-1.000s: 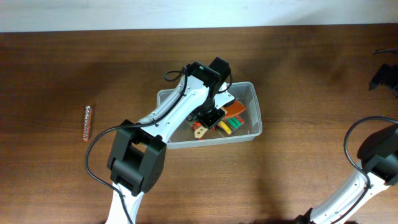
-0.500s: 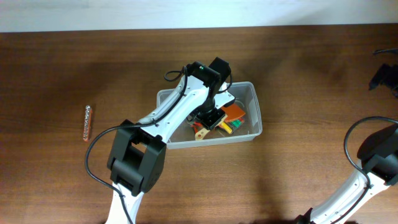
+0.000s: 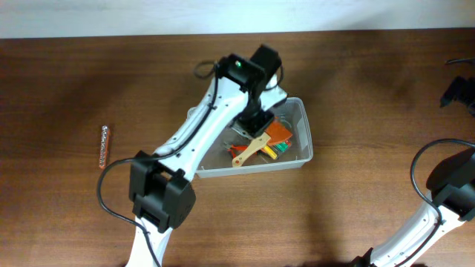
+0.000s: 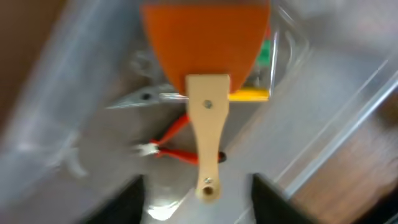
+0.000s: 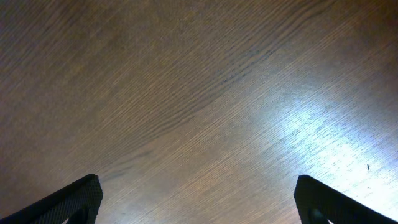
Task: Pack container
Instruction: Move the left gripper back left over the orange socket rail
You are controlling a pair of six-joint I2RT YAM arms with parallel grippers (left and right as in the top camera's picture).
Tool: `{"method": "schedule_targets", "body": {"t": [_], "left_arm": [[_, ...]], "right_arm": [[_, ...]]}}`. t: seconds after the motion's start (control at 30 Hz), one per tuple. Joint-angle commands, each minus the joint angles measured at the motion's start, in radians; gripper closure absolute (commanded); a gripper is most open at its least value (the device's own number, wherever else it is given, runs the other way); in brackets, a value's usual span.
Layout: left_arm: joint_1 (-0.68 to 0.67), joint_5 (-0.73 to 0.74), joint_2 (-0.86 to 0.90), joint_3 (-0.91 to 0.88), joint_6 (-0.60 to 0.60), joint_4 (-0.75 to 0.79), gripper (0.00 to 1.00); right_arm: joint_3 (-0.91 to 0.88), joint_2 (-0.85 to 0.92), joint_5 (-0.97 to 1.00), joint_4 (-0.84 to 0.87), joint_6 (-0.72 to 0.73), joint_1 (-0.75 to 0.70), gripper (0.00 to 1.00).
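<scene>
The container (image 3: 306,137) is a clear plastic bin at the table's middle. In it lie an orange scraper with a wooden handle (image 3: 257,147), red-handled pliers (image 4: 176,142) and yellow and green pieces (image 3: 276,151). My left gripper (image 3: 257,117) hovers over the bin's left half, open and empty. In the left wrist view the scraper (image 4: 206,118) lies on top of the other tools in the container, below and between the spread fingers (image 4: 200,208). My right gripper (image 3: 459,92) is at the far right, open over bare wood (image 5: 199,199).
A thin rod-like tool with a red handle (image 3: 105,146) lies on the brown wooden table at the left, far from the bin. The left arm stretches from the front edge up to the bin.
My left gripper has lifted up and back from low inside the bin. The scraper now lies free in the bin with its wooden handle in full view. The right arm has not moved.
</scene>
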Motion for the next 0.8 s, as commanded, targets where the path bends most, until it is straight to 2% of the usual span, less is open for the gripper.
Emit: {"method": "schedule_targets", "body": {"t": [0.0, 0.27, 0.37, 0.53, 0.63, 0.77], "left_arm": [[0.025, -0.137, -0.005, 0.128, 0.009, -0.047, 0.01], [0.188, -0.200, -0.006, 0.256, -0.110, -0.183, 0.01], [0.300, -0.248, -0.012, 0.264, -0.169, -0.246, 0.01], [0.472, -0.249, -0.032, 0.263, -0.180, -0.256, 0.01], [0.578, -0.223, -0.046, 0.263, -0.180, -0.256, 0.01], [0.707, -0.119, -0.063, 0.263, -0.180, -0.256, 0.01]], "right_arm": [[0.002, -0.016, -0.005, 0.000, 0.004, 0.005, 0.01], [0.002, -0.016, -0.005, 0.000, 0.004, 0.005, 0.01], [0.002, -0.016, -0.005, 0.000, 0.004, 0.005, 0.01], [0.002, -0.016, -0.005, 0.000, 0.004, 0.005, 0.01], [0.002, -0.016, -0.005, 0.000, 0.004, 0.005, 0.01], [0.002, -0.016, -0.005, 0.000, 0.004, 0.005, 0.01]]}}
